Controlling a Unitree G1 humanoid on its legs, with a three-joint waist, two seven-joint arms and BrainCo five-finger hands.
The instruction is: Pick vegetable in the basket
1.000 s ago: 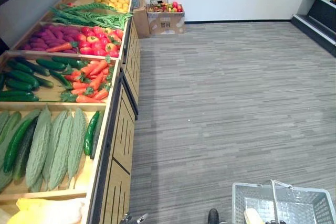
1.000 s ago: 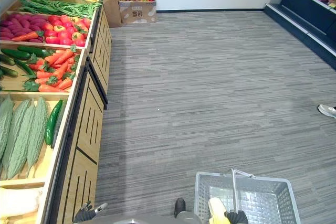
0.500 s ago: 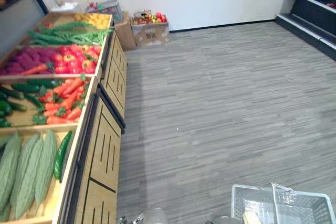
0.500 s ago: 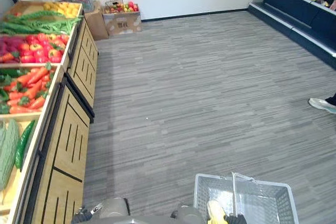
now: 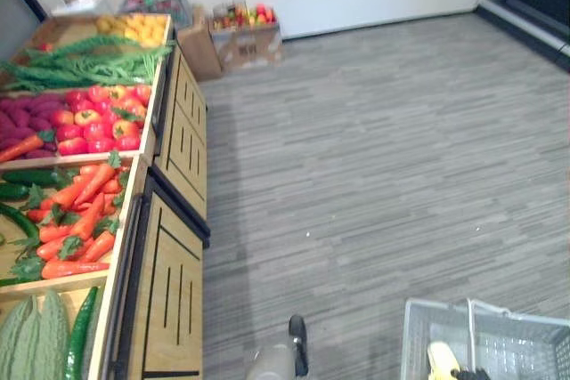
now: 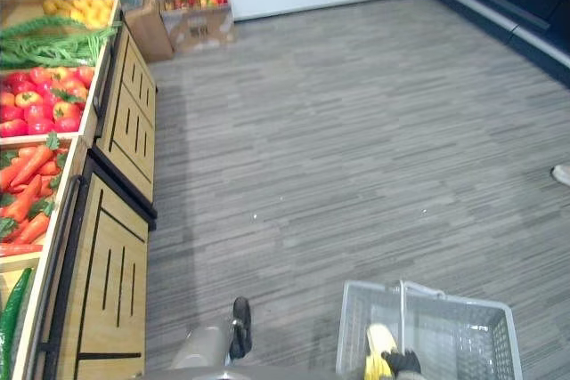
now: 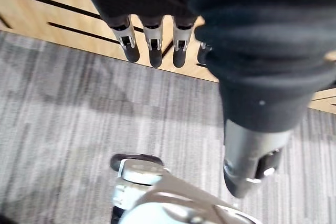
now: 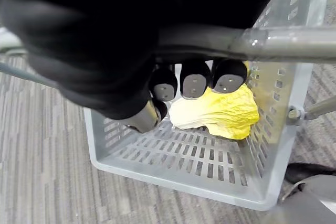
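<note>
Yellow cabbage lies in basket, long axis running front to back

A vegetable lies in the basket, well right of the produce stand.

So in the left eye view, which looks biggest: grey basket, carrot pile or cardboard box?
1. Roughly tied: grey basket and carrot pile; the basket is nearest and cut off by the edge.
2. Smallest: cardboard box, though it's farthest away.

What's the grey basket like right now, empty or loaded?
Not empty: one yellow leafy vegetable lies on the floor of the grey basket, which the right hand carries by its handle.
</note>
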